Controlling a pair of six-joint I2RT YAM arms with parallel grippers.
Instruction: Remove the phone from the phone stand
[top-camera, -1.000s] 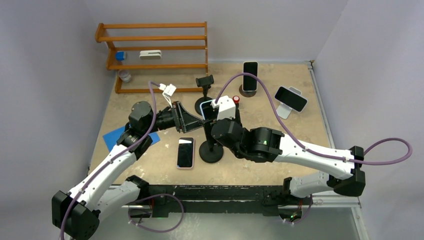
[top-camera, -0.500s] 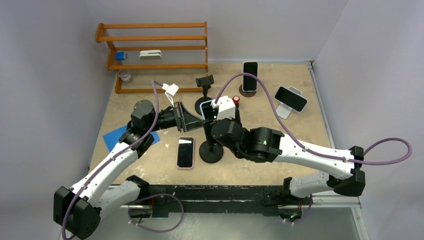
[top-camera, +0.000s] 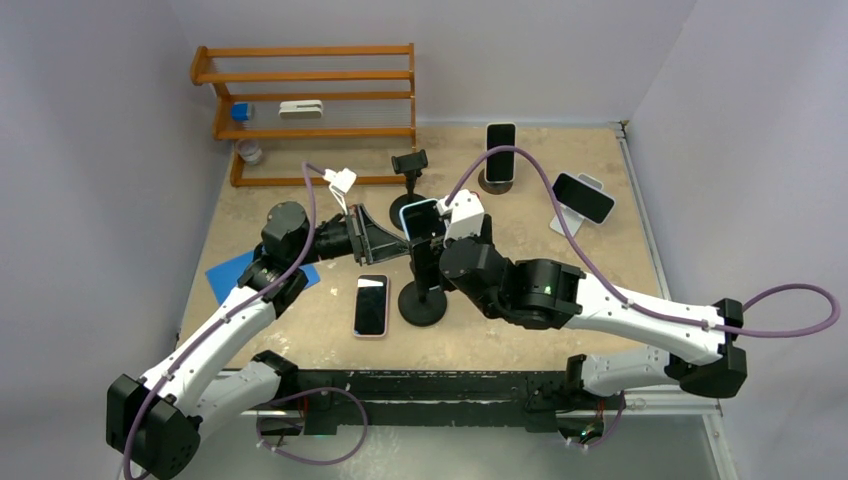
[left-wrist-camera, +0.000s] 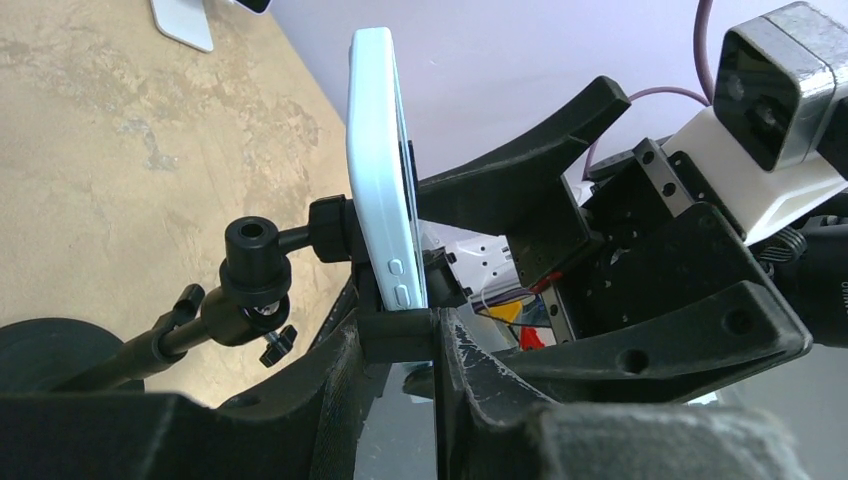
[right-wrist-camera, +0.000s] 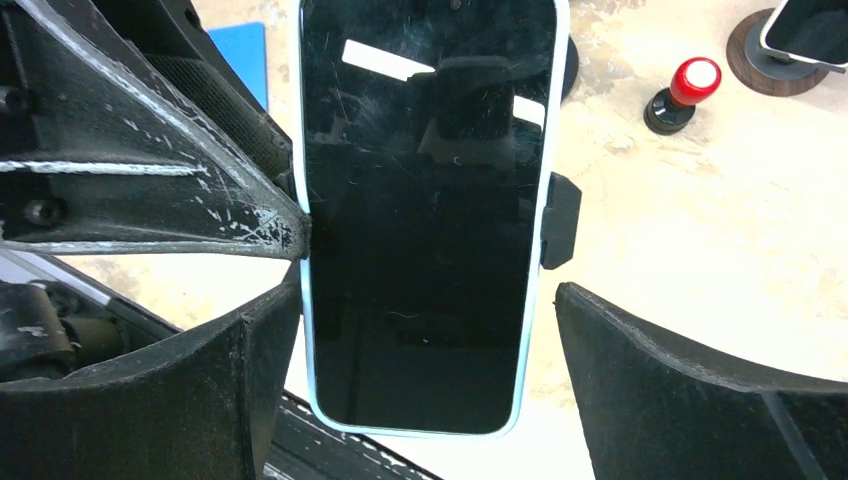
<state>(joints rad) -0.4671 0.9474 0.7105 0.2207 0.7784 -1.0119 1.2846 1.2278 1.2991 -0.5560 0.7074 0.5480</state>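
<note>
- Two hazards. The right gripper is spread wide around the phone, with a clear gap on the right. If it closes off-centre, the glossy glass could twist or slip out.
- Mid-table, the phone sits upright in the clamp of the phone stand. The left gripper is clenched on that clamp just under the phone. If this hold slips, the stand could lift or topple onto the spare phone lying just left of its base.
- Only the right wrist view shows the screen and the finger gap.
- Only the left wrist view shows the phone edge-on and the pinch on the clamp.
</note>
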